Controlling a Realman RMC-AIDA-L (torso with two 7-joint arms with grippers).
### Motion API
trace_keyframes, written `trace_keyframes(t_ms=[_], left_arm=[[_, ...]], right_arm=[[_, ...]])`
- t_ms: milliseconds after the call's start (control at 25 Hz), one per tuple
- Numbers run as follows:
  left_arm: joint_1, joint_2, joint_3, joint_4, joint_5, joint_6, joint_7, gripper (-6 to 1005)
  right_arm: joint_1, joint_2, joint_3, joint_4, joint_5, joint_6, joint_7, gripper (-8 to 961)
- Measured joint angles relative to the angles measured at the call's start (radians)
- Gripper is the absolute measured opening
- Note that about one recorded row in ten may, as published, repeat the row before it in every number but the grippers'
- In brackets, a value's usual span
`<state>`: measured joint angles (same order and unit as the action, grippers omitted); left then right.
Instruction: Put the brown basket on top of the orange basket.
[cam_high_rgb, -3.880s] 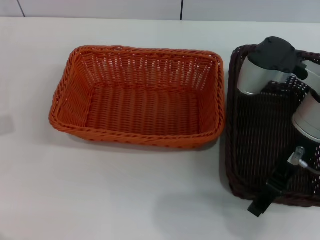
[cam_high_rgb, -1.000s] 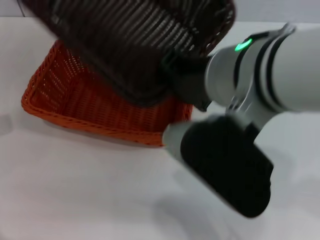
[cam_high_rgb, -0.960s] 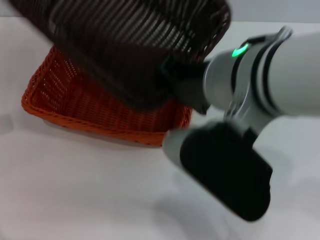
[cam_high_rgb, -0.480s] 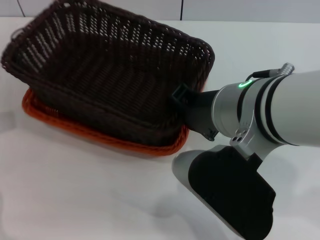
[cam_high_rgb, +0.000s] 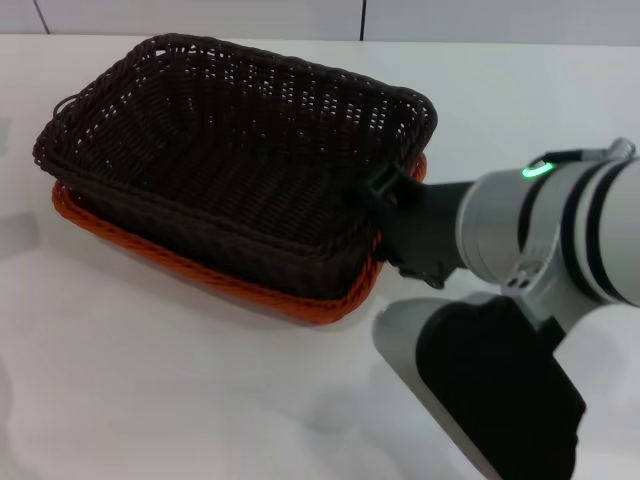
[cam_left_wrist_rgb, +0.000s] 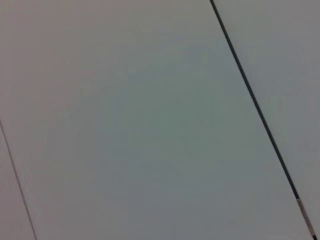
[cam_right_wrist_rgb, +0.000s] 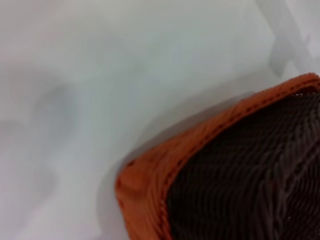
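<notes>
The brown basket (cam_high_rgb: 220, 150) sits nested inside the orange basket (cam_high_rgb: 205, 277) on the white table, left of centre in the head view. Only the orange rim and lower wall show beneath it. My right gripper (cam_high_rgb: 383, 195) reaches in from the right and is opening at the brown basket's near-right rim. The right wrist view shows a corner of the orange basket (cam_right_wrist_rgb: 147, 175) with the brown basket (cam_right_wrist_rgb: 250, 175) inside it. My left gripper is out of view.
My right arm's silver and black links (cam_high_rgb: 500, 370) fill the lower right of the head view. White table (cam_high_rgb: 150, 400) lies in front of and left of the baskets. The left wrist view shows only a pale surface with a dark seam (cam_left_wrist_rgb: 255, 105).
The brown basket was lifted from the right side of the table and carried left over the orange basket. In the last half second it came down level and settled into it.
</notes>
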<state>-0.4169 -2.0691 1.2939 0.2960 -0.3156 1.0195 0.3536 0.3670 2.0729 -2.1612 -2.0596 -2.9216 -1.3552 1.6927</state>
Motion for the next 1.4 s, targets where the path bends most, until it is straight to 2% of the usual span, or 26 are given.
trace_keyframes(t_ms=[120,200,320,520,1280,1360,1400], left_arm=[[0.000,0.003,-0.003,0.000,0.001,-0.004,0.000,844],[0.001,0.004,-0.004,0.000,0.001,-0.004,0.000,844],[0.005,0.006,-0.007,0.000,0.001,-0.007,0.001,844],[0.003,0.008,-0.007,0.000,0.005,-0.023,0.002,844],[-0.011,0.004,-0.007,0.000,0.002,-0.039,0.056,844],[-0.011,0.003,-0.007,0.000,0.000,-0.039,0.056,844],[-0.010,0.003,-0.007,0.000,0.000,-0.039,0.056,844]], right_arm=[[-0.032,0.004,-0.012,-0.009,0.000,-0.018,-0.002,403],[-0.040,0.004,-0.015,-0.011,0.000,-0.009,-0.002,490],[-0.089,0.005,-0.040,-0.007,0.002,0.118,0.007,620],[-0.105,0.007,-0.059,-0.001,0.023,0.159,0.037,789],[-0.098,0.006,-0.075,0.005,0.150,0.173,0.052,789],[-0.097,0.006,-0.077,0.006,0.161,0.192,0.051,789],[-0.103,0.006,-0.077,0.013,0.168,0.252,0.052,789]])
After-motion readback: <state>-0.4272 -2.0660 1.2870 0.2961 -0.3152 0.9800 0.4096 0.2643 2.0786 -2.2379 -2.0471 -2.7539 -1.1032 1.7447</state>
